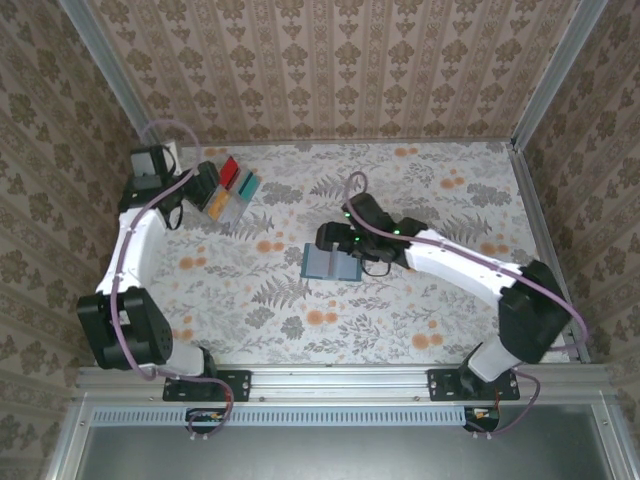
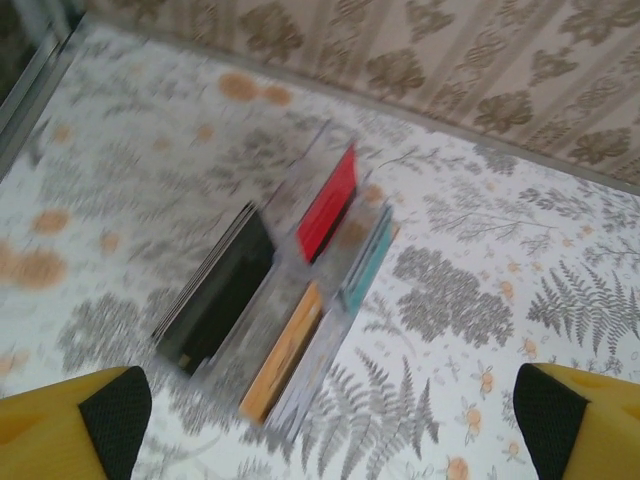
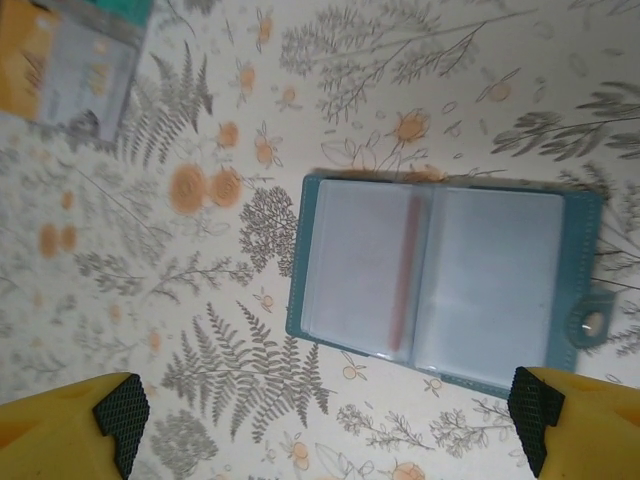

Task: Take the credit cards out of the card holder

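Open card holder [image 3: 440, 285], credit cards [image 2: 220, 290] outside

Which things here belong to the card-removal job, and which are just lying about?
Job: card holder, lying open; red card, black card, teal card, orange card, pale grey card.
Not job: floral table cover, wallpapered walls, aluminium frame rails, all fixtures.

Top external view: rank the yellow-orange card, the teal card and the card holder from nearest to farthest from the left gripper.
1. yellow-orange card, right beside the left gripper.
2. teal card, at the right edge of the card cluster.
3. card holder, lying open at mid-table, farther right.
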Tool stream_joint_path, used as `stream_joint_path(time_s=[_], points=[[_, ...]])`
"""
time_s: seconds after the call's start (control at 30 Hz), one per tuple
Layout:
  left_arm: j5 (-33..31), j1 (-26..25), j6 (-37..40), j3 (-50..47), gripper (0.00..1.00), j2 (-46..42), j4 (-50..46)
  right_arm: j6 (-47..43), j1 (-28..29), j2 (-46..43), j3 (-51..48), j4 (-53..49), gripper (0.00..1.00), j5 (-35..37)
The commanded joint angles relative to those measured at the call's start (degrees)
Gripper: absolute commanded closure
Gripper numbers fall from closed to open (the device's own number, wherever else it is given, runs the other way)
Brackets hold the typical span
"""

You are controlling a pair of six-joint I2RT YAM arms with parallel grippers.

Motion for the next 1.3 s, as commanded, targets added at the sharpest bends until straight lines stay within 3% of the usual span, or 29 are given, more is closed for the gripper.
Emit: stream_joint_path(time_s=[0.0, 0.27, 0.6, 0.87, 1.07, 1.27], points=[[1.3, 1.46, -5.01, -4.18, 0.01, -4.71, -2.59, -2.38, 2.41, 5.9, 4.96, -6.28, 0.06, 5.19], [2.76, 1.66, -7.74, -11.21, 0.0, -11.91, -2.93, -2.19, 4.14, 18.61, 13.88, -13.31, 0.15, 8.34], [8.99, 1.49, -9.74, -13.22, 0.0, -11.01, 0.5, -3.23, 3.93, 28.99, 21.91, -20.82, 0.24, 9.6], [10.62, -1.42, -9.9, -13.58, 0.0, -9.1, 0.14, -3.17, 3.0, 29.85, 19.16, -19.88, 0.34, 7.39], [12.11, -6.89, -10.87, -14.05, 0.0, -6.45, -0.1, -2.99, 1.74, 29.04, 14.65, -17.13, 0.46, 5.12], [13.63, -11.36, -10.25, -13.62, 0.02, -3.15, -4.0, -2.92, 0.37, 27.16, 10.25, -13.72, 0.51, 2.33]])
